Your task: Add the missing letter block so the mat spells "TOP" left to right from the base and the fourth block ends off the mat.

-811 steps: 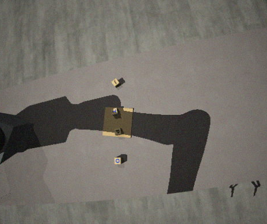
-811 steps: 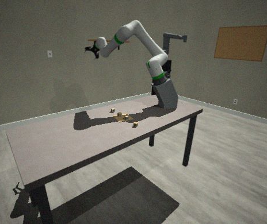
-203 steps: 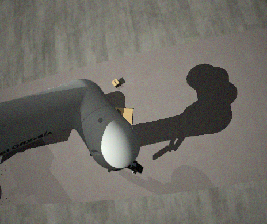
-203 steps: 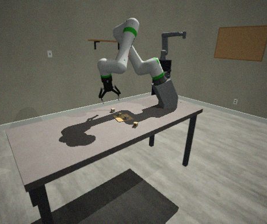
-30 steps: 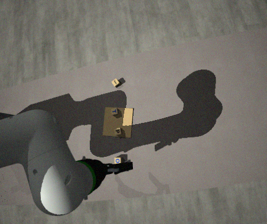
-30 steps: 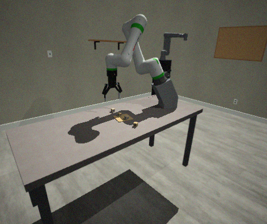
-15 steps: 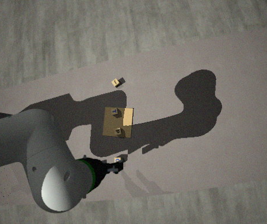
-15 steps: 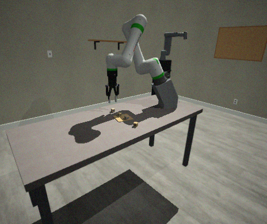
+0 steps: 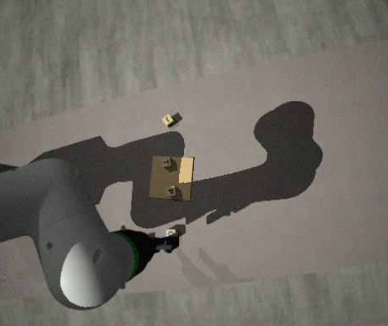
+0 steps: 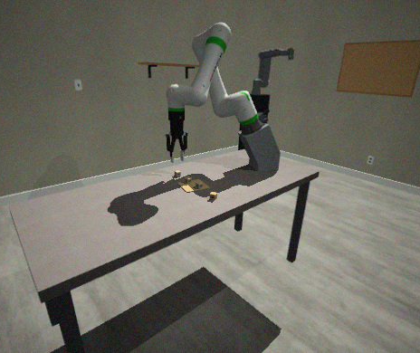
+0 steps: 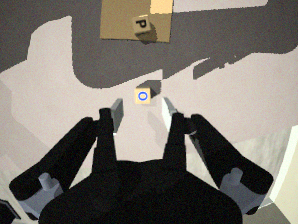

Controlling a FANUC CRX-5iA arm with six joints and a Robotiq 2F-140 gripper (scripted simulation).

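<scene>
Tool: the black two-finger gripper w/ grey pads (image 9: 171, 243) (image 10: 177, 159) (image 11: 143, 109) is partly open, w/ nothing in it; it hangs above the desk (image 9: 227, 104) (image 10: 88, 226) (image 11: 30, 85).
O block: the small tan cube w/ blue O (image 9: 171, 232) (image 10: 177, 173) (image 11: 143, 96) lies off the mat, face up, on the P side.
Mat: the thin tan rectangle (image 9: 186, 167) (image 10: 187, 188) (image 11: 161, 6) carries the tan cube w/ T (image 9: 166, 162) (image 10: 198, 185) and the tan cube w/ P (image 9: 171, 191) (image 10: 187, 180) (image 11: 142, 24), gap between.
4th block: the other tan cube (image 9: 167, 120) (image 10: 213, 195) is off the mat; we should leave it there.
Pick: we should centre over O, keep pads parallel to its sides, go straight down w/ clearance both sides, then close gently.
Risk: if we descend off-centre, a pad may land on the cube or turn it.
Later: we keep O upright; T and P prob. need pushing closer.
</scene>
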